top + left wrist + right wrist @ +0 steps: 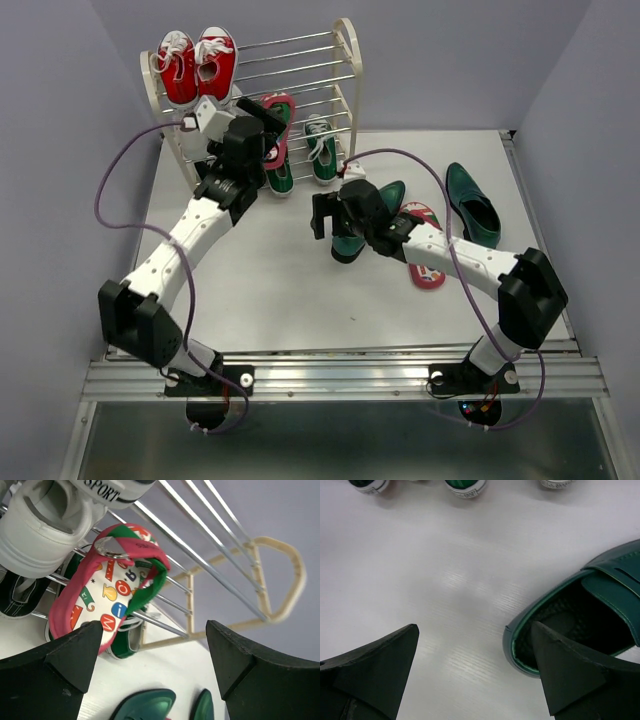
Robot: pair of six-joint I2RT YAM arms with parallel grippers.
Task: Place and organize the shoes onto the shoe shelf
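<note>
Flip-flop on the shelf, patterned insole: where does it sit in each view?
Top external: flip-flop upper centre-left, on the shoe shelf, below the red sneakers.
Left wrist: centre-left, leaning on the rods.
Right wrist: not in view.
Shared landmark: green sneakers, under the flip-flop in left wrist, at the top edge in right wrist.

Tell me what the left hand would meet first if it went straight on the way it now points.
Probably the red-pink flip-flop lying on the rods of the shoe shelf. It sits just ahead of the open left hand, slightly toward one finger. Depth is unclear, so a rod could come first.
</note>
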